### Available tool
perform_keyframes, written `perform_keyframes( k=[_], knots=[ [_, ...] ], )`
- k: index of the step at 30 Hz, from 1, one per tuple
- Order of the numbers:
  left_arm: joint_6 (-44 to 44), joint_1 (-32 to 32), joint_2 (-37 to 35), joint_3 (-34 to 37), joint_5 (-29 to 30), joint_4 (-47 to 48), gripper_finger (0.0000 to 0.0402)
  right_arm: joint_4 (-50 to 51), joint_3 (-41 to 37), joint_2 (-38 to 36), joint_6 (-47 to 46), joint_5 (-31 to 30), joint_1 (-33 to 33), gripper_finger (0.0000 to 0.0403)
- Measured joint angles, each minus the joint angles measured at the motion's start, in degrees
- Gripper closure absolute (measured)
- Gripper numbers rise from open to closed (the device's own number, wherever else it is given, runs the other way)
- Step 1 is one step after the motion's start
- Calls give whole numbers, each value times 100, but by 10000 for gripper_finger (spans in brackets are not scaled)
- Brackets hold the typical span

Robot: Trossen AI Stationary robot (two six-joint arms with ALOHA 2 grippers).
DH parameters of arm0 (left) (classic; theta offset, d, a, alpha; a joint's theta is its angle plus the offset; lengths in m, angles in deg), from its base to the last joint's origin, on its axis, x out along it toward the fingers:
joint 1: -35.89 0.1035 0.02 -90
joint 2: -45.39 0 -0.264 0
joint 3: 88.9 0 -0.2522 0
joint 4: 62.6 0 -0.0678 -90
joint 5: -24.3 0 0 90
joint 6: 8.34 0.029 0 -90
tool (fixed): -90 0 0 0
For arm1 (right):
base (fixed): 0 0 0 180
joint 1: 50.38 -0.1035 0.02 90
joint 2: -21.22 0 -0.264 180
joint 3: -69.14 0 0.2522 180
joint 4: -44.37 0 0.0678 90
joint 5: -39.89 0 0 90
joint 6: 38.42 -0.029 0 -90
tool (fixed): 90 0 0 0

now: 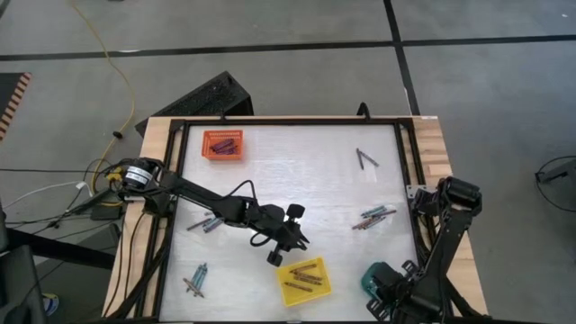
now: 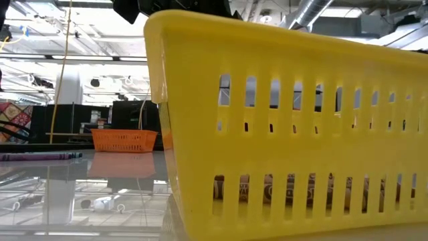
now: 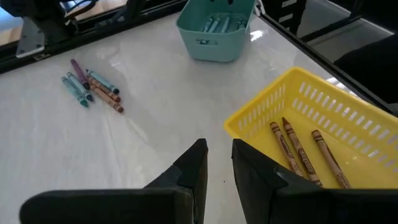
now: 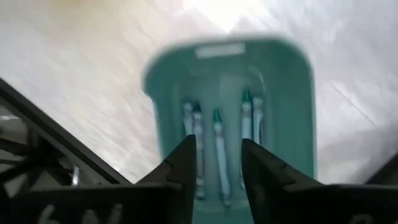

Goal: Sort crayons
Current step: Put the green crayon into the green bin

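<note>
My left gripper [image 3: 219, 149] hovers open by a narrow gap, nothing between its fingers, beside the yellow tray [image 3: 273, 106]; several brownish crayons [image 3: 298, 152] lie in that tray. My right gripper [image 4: 219, 146] is open and points down over the teal tray [image 4: 298, 81]. Several teal crayons [image 4: 249, 118] lie on that tray's floor. In the high view the left gripper [image 1: 274, 258] is near the table's middle front, and the right arm covers part of the teal tray [image 1: 371, 277]. A loose bunch of crayons [image 3: 93, 90] lies flat on the table.
An orange tray [image 1: 222, 144] with crayons stands at the far left. Loose crayons lie at the far right [image 1: 364, 159], mid right [image 1: 373, 216], mid left [image 1: 205, 222] and near left [image 1: 195, 281]. A black frame [image 1: 288, 121] borders the white table.
</note>
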Motion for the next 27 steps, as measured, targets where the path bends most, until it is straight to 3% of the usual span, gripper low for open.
perform_keyframes(
  k=[16, 27],
  knots=[
    [85, 0, 0, 0, 6, 76, 332, 1669, 0, -923, 292, -852, 465, 275],
    [129, 0, -2, 0, -33, 146, 332, 1882, 0, -1244, 2003, -1278, 1521, 275]
  ],
)
